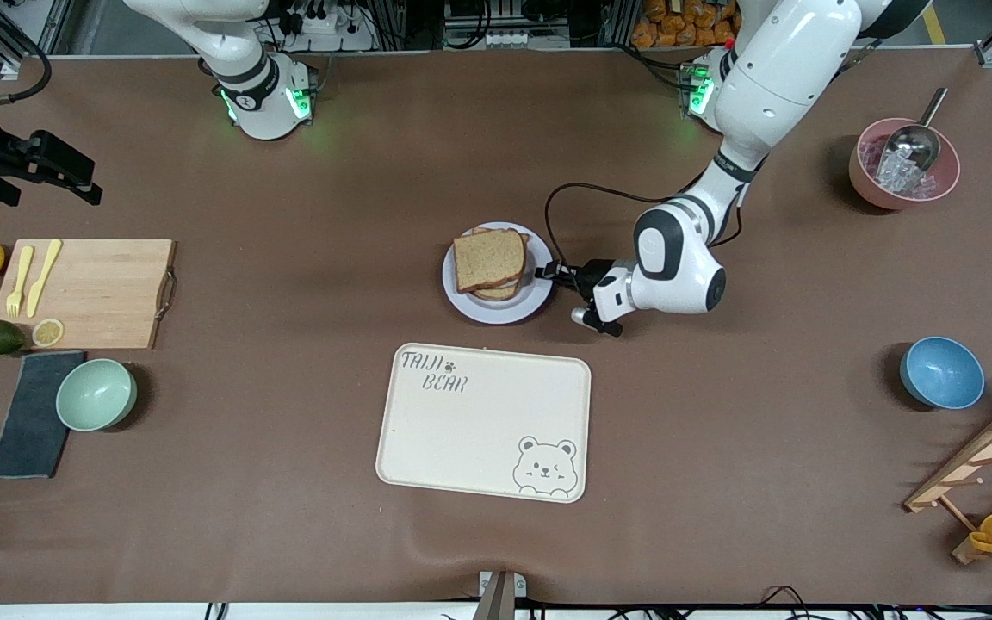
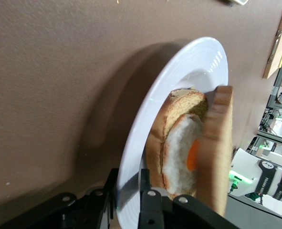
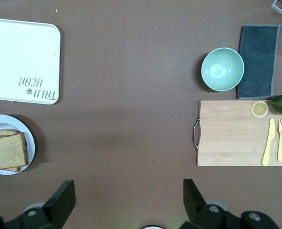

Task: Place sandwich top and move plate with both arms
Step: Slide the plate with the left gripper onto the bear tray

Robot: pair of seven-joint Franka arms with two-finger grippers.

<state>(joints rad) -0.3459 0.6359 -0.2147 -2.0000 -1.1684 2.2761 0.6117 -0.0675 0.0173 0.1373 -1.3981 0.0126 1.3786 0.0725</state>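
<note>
- At table centre, farther from the front camera than the tray (image 1: 483, 422): plate (image 1: 461, 297), bearing a stacked sandwich.
- Sandwich top (image 1: 489, 259): lay on the stack, slightly skewed, over an egg slice (image 2: 181, 157) and a lower bread slice; placing looked done.
- Left gripper (image 1: 558, 275): at the plate's rim on the side toward the left arm's end of the table, low and tilted. In the left wrist view its fingers (image 2: 150, 210) straddled the rim, one above and one beneath, closed onto it or nearly so; a rim hold suits lifting or dragging the plate without touching the bread.
- Right gripper (image 3: 126, 200): high above the table toward the right arm's end from the plate, over bare table near the board (image 1: 87, 293); fingers spread wide, holding nothing. That arm waited.
- Judgement: plate move was next; the loose top could slide if the plate tipped.
</note>
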